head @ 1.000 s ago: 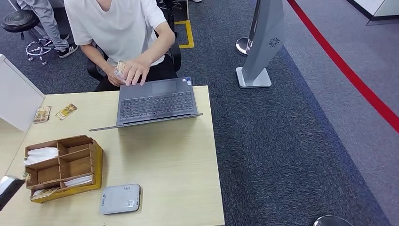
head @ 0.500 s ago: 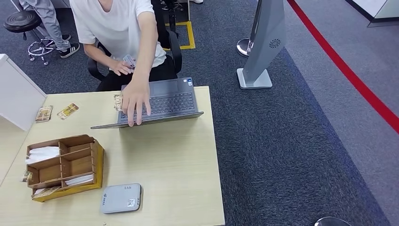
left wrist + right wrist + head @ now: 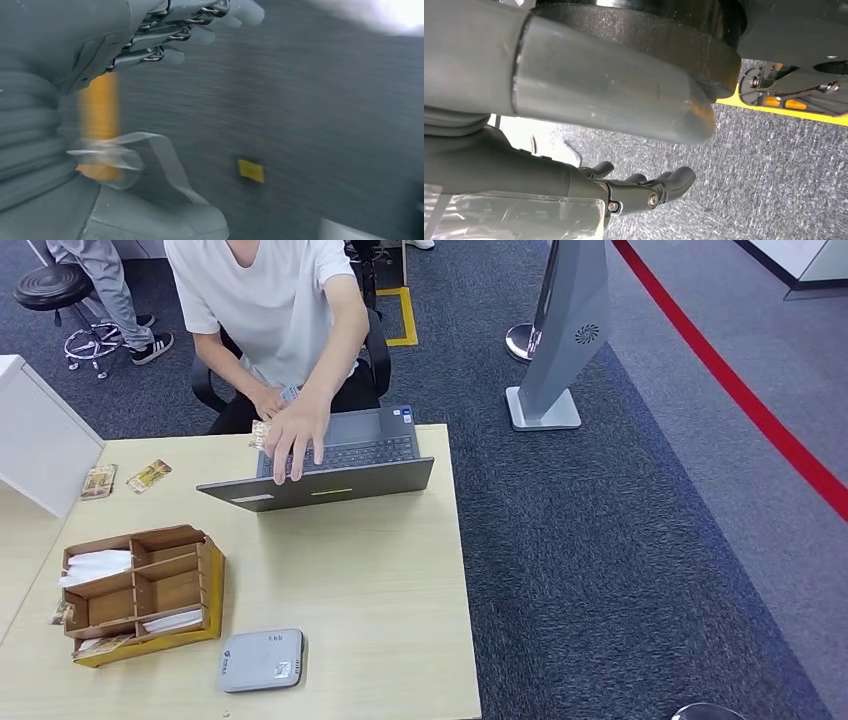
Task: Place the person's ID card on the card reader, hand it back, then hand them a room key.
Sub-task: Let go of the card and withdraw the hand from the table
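**A:** What are the things on the desk made of?

**B:** The table has a pale wood-grain top, smooth and matt. On it stands a wooden organiser, a box split into open compartments with white papers in some and a yellow base under it. Just beside it lies the card reader, a flat grey slab with rounded corners. A grey laptop sits at the far edge, its lid tilted low.

**A:** How many cards do you count?

**B:** Two patterned cards lie side by side on the far left of the table. The person, in a white T-shirt on a black chair, holds a few small cards at the laptop's far left corner, well apart from the reader. One of the person's hands reaches over the keyboard.

**A:** And the robot's hands?

**B:** The left hand hangs above dark carpet, blurred, fingers stretched and loosely apart, nothing in them. The right hand also hangs over carpet, its dark fingers slightly bent and holding nothing.

**A:** The room?

**B:** Dark blue-grey ribbed carpet, one red line running diagonally, yellow floor tape, one grey kiosk stand, one black stool and a white partition at the left.
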Action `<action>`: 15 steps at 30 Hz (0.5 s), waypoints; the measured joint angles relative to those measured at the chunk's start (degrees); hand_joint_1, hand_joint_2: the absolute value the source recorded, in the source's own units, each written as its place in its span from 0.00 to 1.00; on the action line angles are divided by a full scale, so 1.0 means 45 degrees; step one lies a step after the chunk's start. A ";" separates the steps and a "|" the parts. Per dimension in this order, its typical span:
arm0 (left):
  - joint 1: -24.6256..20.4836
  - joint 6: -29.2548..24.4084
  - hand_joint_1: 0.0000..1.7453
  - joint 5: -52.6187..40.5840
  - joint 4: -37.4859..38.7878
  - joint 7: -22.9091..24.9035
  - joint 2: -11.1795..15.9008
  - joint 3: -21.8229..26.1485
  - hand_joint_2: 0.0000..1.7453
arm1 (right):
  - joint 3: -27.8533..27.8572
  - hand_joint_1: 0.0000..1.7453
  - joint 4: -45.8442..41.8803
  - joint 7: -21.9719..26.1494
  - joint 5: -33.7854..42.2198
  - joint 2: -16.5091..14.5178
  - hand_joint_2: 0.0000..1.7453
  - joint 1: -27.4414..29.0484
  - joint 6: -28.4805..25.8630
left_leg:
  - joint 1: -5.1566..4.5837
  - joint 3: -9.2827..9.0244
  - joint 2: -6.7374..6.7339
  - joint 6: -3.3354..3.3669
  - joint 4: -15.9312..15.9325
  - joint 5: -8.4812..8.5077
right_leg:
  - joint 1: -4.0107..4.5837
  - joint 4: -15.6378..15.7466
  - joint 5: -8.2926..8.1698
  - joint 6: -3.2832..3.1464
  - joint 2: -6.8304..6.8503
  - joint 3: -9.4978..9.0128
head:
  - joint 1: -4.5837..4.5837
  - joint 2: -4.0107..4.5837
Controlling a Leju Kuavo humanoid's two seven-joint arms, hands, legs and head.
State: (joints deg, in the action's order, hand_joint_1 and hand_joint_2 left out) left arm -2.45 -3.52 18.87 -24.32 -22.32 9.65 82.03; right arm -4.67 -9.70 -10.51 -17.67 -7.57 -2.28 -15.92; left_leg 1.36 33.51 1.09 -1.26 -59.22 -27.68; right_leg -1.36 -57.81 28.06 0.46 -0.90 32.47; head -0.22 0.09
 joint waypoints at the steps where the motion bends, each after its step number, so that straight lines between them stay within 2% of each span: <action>1: -0.0037 -0.0374 0.00 0.0005 0.0407 0.0159 -0.0380 0.0000 1.00 | -0.0029 0.00 0.0000 -0.0031 -0.0095 -0.0006 0.50 -0.0013 0.0002 | -0.0003 0.0000 -0.0001 0.0006 -0.0002 -0.0001 | -0.0003 0.0003 -0.0003 0.0006 0.0000 0.0000 | 0.0000 0.0000; 3: -0.0132 -0.1027 0.00 -0.0123 0.1061 0.0555 -0.1089 -0.0001 1.00 | -0.0115 0.00 -0.0001 -0.0051 -0.0256 -0.0012 1.00 -0.0036 0.0027 | -0.0009 0.0000 -0.0002 0.0017 -0.0007 -0.0001 | -0.0009 0.0009 -0.0011 0.0019 -0.0001 -0.0001 | 0.0032 0.0000; 7: -0.0339 -0.1964 0.00 -0.0680 0.1919 0.1762 -0.2217 -0.0011 1.00 | -0.0235 0.00 -0.0006 0.0022 -0.0436 -0.0064 1.00 -0.0077 -0.0172 | -0.0024 -0.0004 -0.0006 0.0027 -0.0011 -0.0003 | -0.0021 0.0012 -0.0017 0.0029 -0.0003 0.0001 | 0.0027 0.0000; 9: -0.0419 -0.2103 0.00 -0.0790 0.2145 0.1978 -0.2587 -0.0015 1.00 | -0.0249 0.00 -0.0008 0.0044 -0.0462 -0.0102 1.00 -0.0087 -0.0244 | -0.0020 -0.0009 -0.0010 0.0027 -0.0010 -0.0003 | -0.0018 0.0011 -0.0017 0.0028 -0.0006 0.0002 | 0.0034 0.0000; 13: -0.0493 -0.2180 0.00 -0.0889 0.2376 0.2185 -0.2960 -0.0019 1.00 | -0.0257 0.00 -0.0012 0.0045 -0.0487 -0.0131 0.00 -0.0117 -0.0304 | -0.0012 -0.0017 -0.0023 0.0026 -0.0008 -0.0004 | -0.0011 0.0006 -0.0015 0.0026 -0.0015 0.0008 | 0.0018 0.0000; 15: -0.0525 -0.2259 0.00 -0.1182 0.2441 0.2652 -0.3132 -0.0034 1.00 | -0.0288 0.00 -0.0011 0.0023 -0.0569 -0.0136 0.50 -0.0131 -0.0265 | -0.0010 -0.0017 -0.0023 0.0025 -0.0008 -0.0003 | -0.0009 0.0003 -0.0014 0.0024 -0.0014 0.0011 | 0.0008 0.0000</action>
State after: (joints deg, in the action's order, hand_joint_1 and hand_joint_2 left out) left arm -4.81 -13.69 13.56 -13.33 -10.39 -4.45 81.88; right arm -5.96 -9.75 -10.40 -20.22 -8.19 -2.87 -17.11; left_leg 1.32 33.44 0.98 -1.15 -59.26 -27.69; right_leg -1.41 -57.79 28.00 0.57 -0.97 32.52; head -0.19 0.09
